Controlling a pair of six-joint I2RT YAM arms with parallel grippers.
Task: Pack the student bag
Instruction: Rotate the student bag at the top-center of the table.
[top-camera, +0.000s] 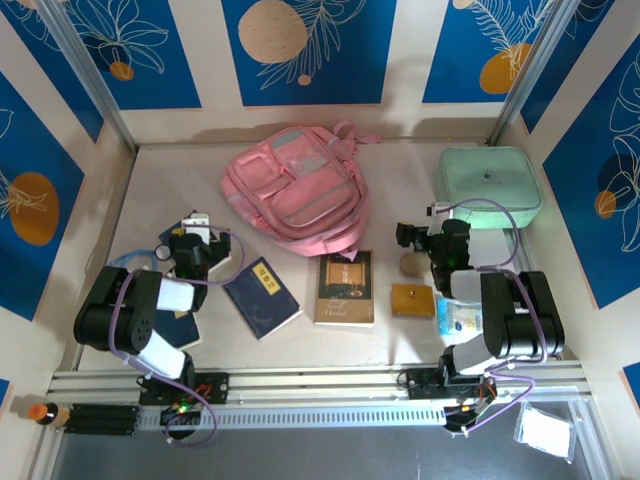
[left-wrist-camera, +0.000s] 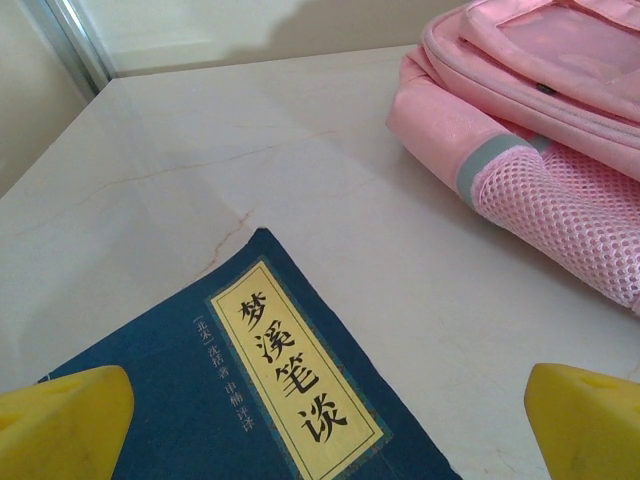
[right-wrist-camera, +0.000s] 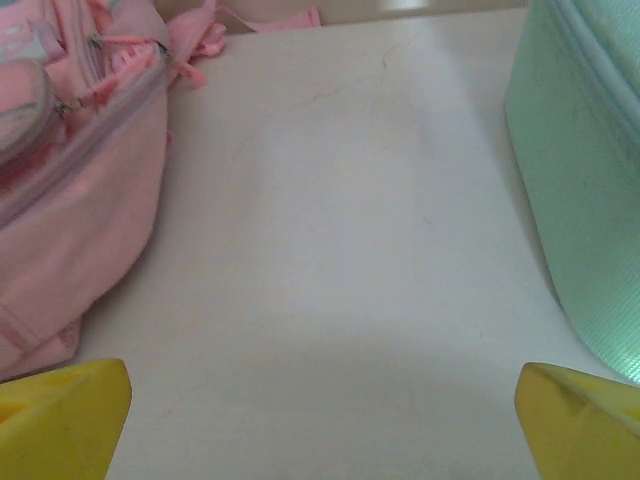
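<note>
The student bag (top-camera: 298, 190) lies flat at the middle of the counter (top-camera: 180, 180), far from the arm bases, front pockets facing up and straps toward the back wall.

The left gripper (top-camera: 200, 245) sits to the near left of the bag. Its jaws are spread wide and hold nothing. In the left wrist view its yellow fingertips (left-wrist-camera: 60, 420) frame a blue paperback with a yellow title strip (left-wrist-camera: 250, 400) lying on the counter beneath it. The bag's mesh side pocket (left-wrist-camera: 560, 210) shows up and to the right of that paperback.

The right gripper (top-camera: 430, 240) is to the near right of the bag, also fully spread and empty. It is over bare counter between the bag (right-wrist-camera: 70, 200) and a mint-green case (right-wrist-camera: 585, 180).

In the top view the mint-green case (top-camera: 490, 182) stands to the right of the bag, apart from it. Just in front of the bag lie another blue book (top-camera: 262, 297) and a dark brown book (top-camera: 345, 287) side by side. A small tan square pouch (top-camera: 412, 299) lies further right, with a round beige object (top-camera: 411, 264) just behind it.
</note>
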